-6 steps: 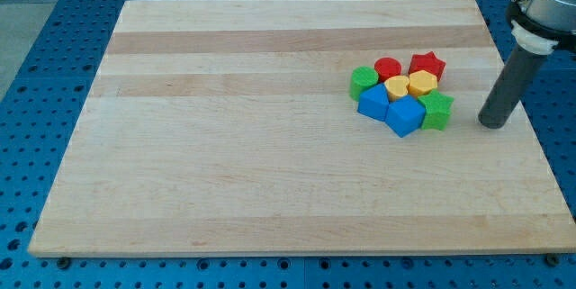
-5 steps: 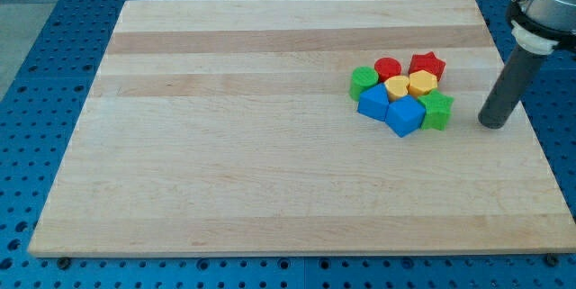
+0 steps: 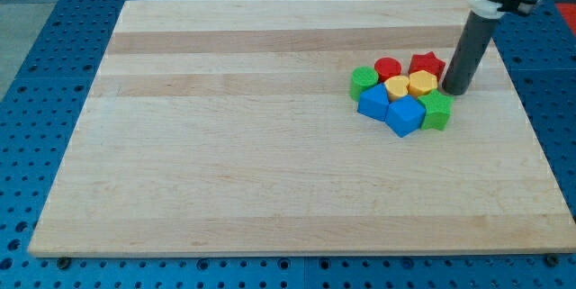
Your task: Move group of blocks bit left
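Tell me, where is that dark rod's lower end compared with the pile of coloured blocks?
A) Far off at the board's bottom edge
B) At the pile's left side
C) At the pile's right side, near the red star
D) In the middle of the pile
C: my tip stands just right of the red star block and the yellow block.

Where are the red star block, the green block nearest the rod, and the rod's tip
red star block point(image 3: 428, 62), camera view, on its top face.
green block point(image 3: 437, 109), camera view, on its top face.
my tip point(image 3: 454, 90), camera view, at the rod's very end.
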